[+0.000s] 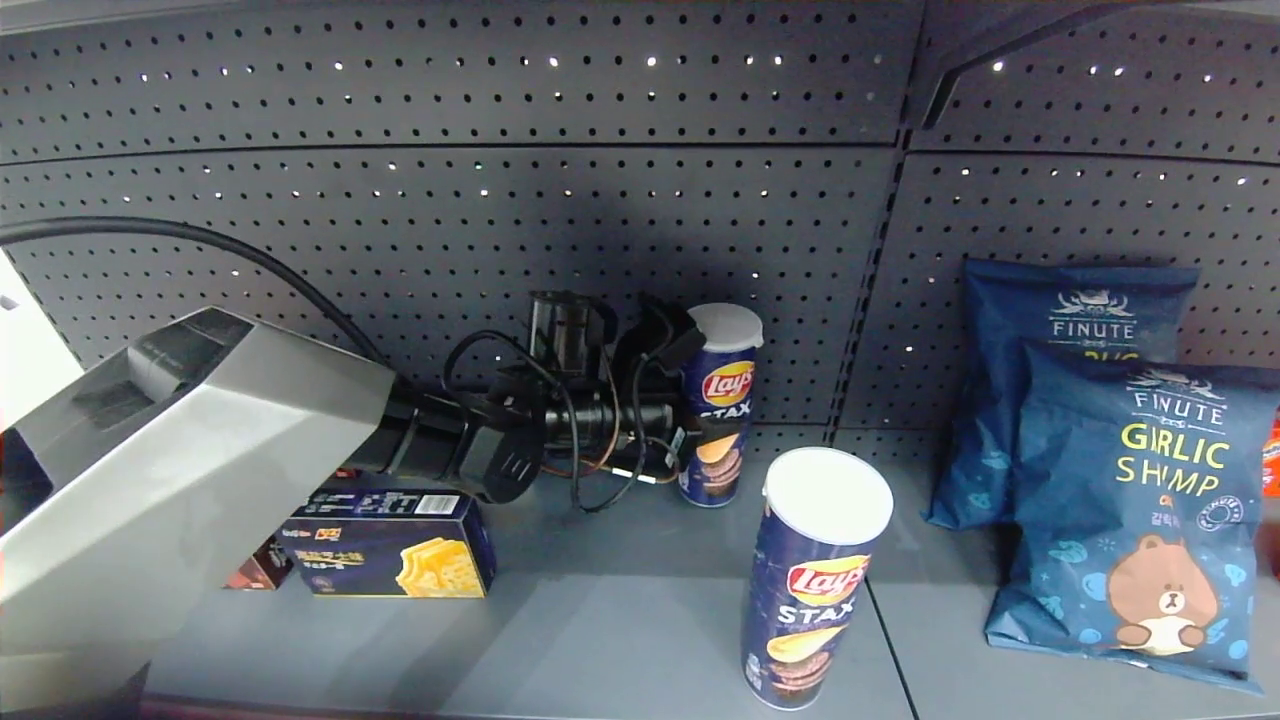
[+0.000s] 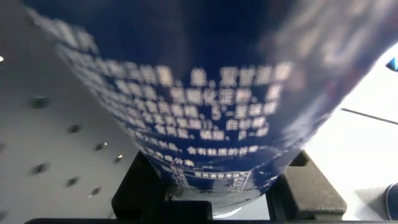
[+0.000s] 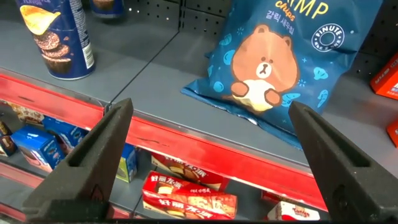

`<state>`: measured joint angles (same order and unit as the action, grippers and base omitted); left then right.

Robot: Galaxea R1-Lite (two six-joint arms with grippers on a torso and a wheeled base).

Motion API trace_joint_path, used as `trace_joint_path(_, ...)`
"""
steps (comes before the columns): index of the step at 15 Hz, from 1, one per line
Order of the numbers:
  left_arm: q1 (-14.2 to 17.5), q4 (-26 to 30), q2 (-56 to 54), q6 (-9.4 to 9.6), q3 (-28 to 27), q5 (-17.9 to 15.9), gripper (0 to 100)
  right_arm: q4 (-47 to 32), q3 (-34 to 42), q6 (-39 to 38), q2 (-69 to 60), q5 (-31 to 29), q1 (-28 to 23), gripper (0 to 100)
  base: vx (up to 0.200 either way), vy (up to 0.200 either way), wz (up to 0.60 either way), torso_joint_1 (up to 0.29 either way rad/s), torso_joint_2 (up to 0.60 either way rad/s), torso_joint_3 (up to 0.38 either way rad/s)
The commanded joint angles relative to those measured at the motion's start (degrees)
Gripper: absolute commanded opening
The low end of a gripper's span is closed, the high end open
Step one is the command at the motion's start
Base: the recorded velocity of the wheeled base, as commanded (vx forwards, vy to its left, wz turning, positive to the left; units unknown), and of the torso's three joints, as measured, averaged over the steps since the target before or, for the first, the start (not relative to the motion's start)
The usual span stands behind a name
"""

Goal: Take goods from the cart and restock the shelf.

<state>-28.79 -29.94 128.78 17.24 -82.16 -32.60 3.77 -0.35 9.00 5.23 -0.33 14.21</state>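
Observation:
A dark blue chips can (image 1: 718, 405) with a white lid stands upright at the back of the grey shelf (image 1: 620, 620), close to the pegboard. My left gripper (image 1: 685, 365) comes in from the left and is shut on it; in the left wrist view the can (image 2: 205, 106) sits between the black fingers (image 2: 311, 193). A second, identical can (image 1: 812, 580) stands alone nearer the shelf's front edge. My right gripper (image 3: 211, 109) hangs open in front of the shelf's red front rail (image 3: 205, 140), holding nothing.
Two blue shrimp-chip bags (image 1: 1130, 510) lean at the right of the shelf. A dark cracker box (image 1: 395, 545) lies at the left under my left arm. Lower shelves hold red and blue snack boxes (image 3: 186, 190). Bare shelf lies between the box and the front can.

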Motion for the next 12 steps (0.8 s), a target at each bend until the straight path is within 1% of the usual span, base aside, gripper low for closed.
trace_joint_path(1, -0.3, 0.0, 0.7, -0.01, 0.0, 0.0, 0, 0.0, 0.0, 0.1, 0.2, 0.0, 0.0, 100, 0.000, 0.000, 0.00, 0.000, 0.00, 0.000)
trace_joint_path(11, -0.8, -0.1, 0.9, 0.43, 0.5, -0.1, 0, 0.0, 0.0, -0.6, 0.2, 0.1, 0.0, 100, 0.000, 0.000, 0.00, 0.000, 0.00, 0.000)
trace_joint_path(12, -1.1, -1.7, 0.9, 0.34, 0.7, 0.0, 0, 0.0, 0.0, -0.6, 0.2, 0.1, 0.1, 100, 0.000, 0.000, 0.00, 0.000, 0.00, 0.000)
